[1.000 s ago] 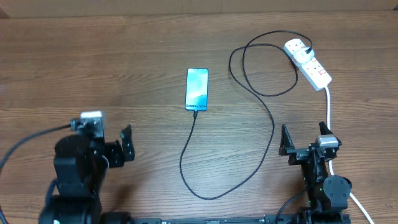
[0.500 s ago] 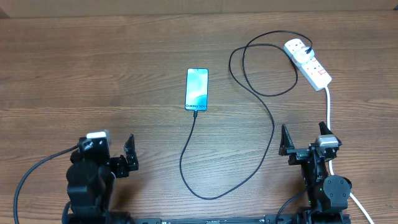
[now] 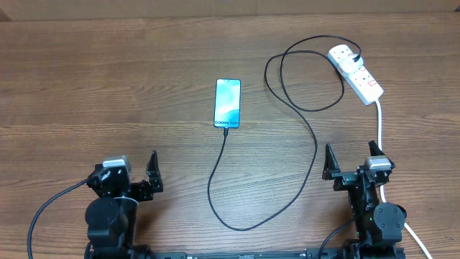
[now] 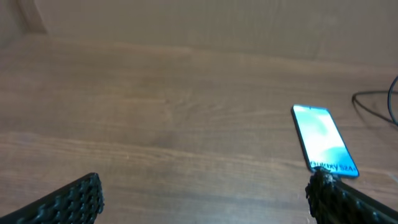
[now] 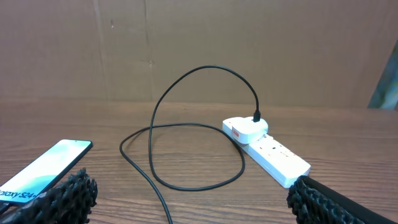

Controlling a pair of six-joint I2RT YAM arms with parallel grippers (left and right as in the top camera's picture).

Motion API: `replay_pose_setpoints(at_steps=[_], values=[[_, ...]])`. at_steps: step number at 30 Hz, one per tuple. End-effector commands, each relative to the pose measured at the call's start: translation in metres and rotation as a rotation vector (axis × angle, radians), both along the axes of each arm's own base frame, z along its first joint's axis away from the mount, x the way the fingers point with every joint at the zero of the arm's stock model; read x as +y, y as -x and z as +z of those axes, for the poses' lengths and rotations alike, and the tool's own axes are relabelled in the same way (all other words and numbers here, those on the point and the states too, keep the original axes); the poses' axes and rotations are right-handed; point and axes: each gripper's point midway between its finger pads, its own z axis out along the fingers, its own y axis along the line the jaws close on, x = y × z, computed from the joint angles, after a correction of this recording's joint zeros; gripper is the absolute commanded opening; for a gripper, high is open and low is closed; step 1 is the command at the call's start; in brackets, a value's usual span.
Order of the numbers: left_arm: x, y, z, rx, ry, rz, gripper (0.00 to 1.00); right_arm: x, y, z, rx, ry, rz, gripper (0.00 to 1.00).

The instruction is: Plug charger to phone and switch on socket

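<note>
Progress looks well advanced: the slim black-edged smartphone with a light blue screen (image 3: 227, 103) lies flat near the middle of the desk. The long thin black charger cable (image 3: 314, 147) leaves its near edge, where the small tip appears seated, and swings in a wide loop to a plug at the far end of the white elongated power strip (image 3: 357, 73), far right. Whether the strip's red switch is on is too small to tell, so that press may be what remains. The left arm's black ridged fingers (image 4: 74, 199) and the right arm's fingers (image 5: 65, 193) are spread wide and hold nothing, both at the near edge, well apart from phone and strip. The brown wood-grain desk (image 3: 108, 86) is otherwise bare except for the strip's thick white cord (image 3: 379, 122), which trails toward the right arm. A plain brown board wall (image 5: 186, 50) closes the far side.
</note>
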Motion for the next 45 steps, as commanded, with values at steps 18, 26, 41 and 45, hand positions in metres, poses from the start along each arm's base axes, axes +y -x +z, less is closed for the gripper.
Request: replay_pose_setpoints(at_steps=[18, 26, 41, 45], values=[[0.001, -0.009, 0.0, -0.23, 0.011, 0.007, 1.0, 0.0, 0.0, -0.001, -0.008, 0.004, -0.003, 1.0], [0.007, -0.013, -0.018, -0.224, 0.12, 0.058, 1.0, 0.0, 0.0, -0.001, -0.008, 0.004, -0.002, 1.0], [-0.001, -0.013, -0.019, -0.205, -0.081, -0.022, 1.0, 0.0, 0.0, -0.001, -0.008, 0.004, -0.003, 1.0], [-0.001, -0.013, -0.019, -0.203, -0.103, -0.026, 1.0, 0.0, 0.0, -0.001, -0.008, 0.004, -0.003, 1.0]])
